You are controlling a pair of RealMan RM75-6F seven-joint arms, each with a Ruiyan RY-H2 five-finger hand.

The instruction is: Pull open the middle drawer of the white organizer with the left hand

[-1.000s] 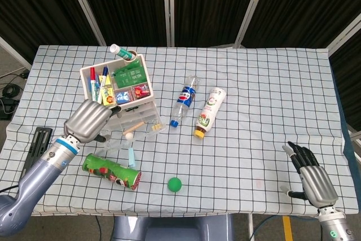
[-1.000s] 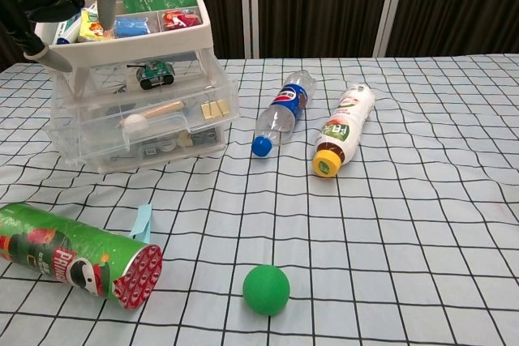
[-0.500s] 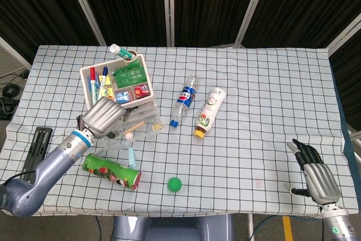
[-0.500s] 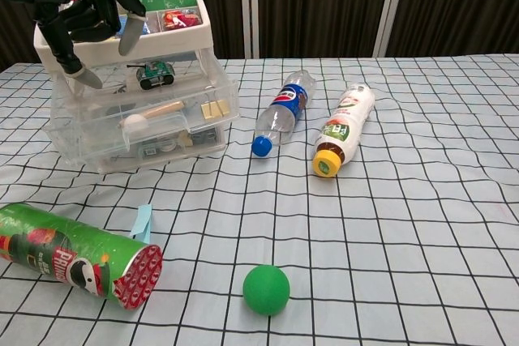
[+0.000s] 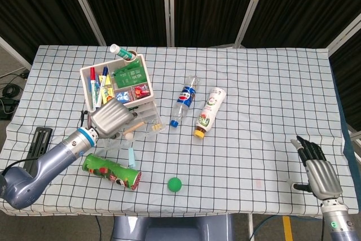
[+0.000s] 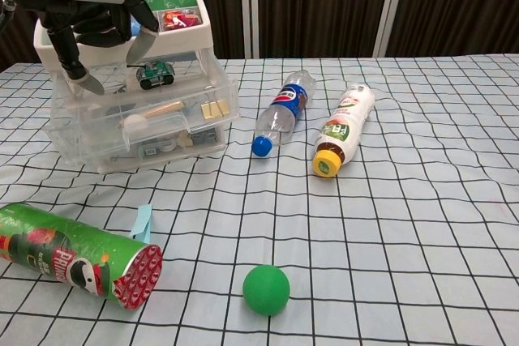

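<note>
The white organizer (image 5: 114,80) stands at the table's back left, its open top tray full of pens and packets. Below the tray are clear drawers; the middle drawer (image 6: 166,117) holds a wooden-handled tool and binder clips. My left hand (image 5: 111,118) hovers over the organizer's front. In the chest view the left hand (image 6: 85,6) arches in front of the top tray, its fingers (image 6: 87,81) curling down and apart before the upper drawer, gripping nothing that I can see. My right hand (image 5: 318,169) hovers at the table's front right corner, fingers spread, empty.
A green printed can (image 6: 73,253) lies in front of the organizer with a pale blue clip (image 6: 142,222) beside it. A green ball (image 6: 266,289) sits near the front edge. A Pepsi bottle (image 6: 281,111) and a white yellow-capped bottle (image 6: 342,129) lie mid-table. A black bar (image 5: 37,145) lies at the left edge.
My left hand has moved right, over the organizer's front, and its fingers now hang before the drawers. My right hand has moved slightly right and away from the table's near edge.
</note>
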